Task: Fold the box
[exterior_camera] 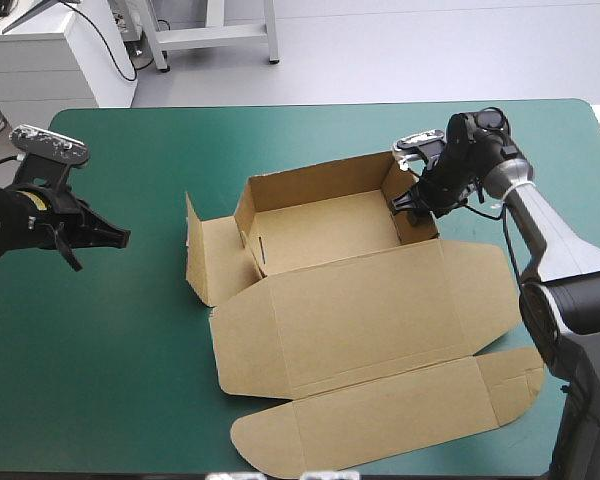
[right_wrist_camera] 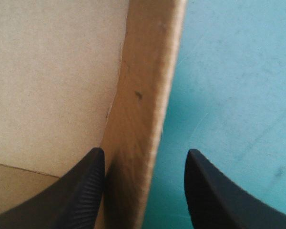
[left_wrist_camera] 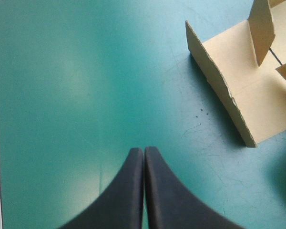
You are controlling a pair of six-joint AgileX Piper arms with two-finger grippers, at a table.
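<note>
Box: the brown box (exterior_camera: 320, 230) is lying near the middle of the worktop (exterior_camera: 110, 380). Its tray part is sitting toward the far edge with walls standing.
Lid: the lid (exterior_camera: 370, 300) is lying flat, spreading toward the worktop's near edge.
Side flap: a side flap (exterior_camera: 194, 250) is standing upright at the tray's left end, facing the worktop's left edge.
Right gripper: the right gripper (exterior_camera: 412, 205) is sitting at the tray's right wall (right_wrist_camera: 143, 95), its arm reaching in from the worktop's right edge.
Right fingers: the black fingers (right_wrist_camera: 86, 186) are standing apart and straddling that wall. One is inside the tray and the other outside over the teal-green cover (right_wrist_camera: 238, 95). I cannot tell whether they are touching the board.
Left gripper: the left gripper (exterior_camera: 120, 237) is hovering near the worktop's left edge, well apart from the box.
Left fingers: they are pressing together in one pointed arch and gripping nothing, with the side flap ahead and off to one side.
</note>
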